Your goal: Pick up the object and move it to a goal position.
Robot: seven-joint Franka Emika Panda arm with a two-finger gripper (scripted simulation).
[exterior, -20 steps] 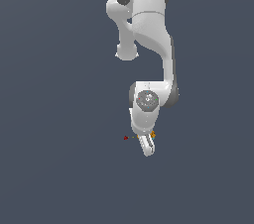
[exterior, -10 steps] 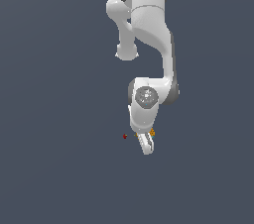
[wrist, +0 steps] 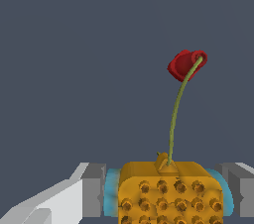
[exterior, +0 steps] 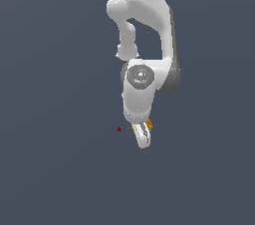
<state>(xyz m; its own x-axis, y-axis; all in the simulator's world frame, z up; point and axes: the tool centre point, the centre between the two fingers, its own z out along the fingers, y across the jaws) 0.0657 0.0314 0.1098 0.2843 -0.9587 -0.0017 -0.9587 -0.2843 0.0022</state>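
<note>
The object is a small orange block with a dark-speckled face and teal-blue bits at its two sides. It sits between my gripper's fingers, whose pads press on the teal sides. In the exterior view the gripper points down below the white arm, and a bit of the orange object shows at its side. The rest of the block is hidden there by the fingers.
A small red flower lies just to the exterior view's left of the gripper. In the wrist view it is joined to the object's top by a thin green line. The ground around is plain dark grey.
The gripper stays shut on the object. The arm, gripper and red flower sit slightly higher and more to the left in the exterior view than before.
</note>
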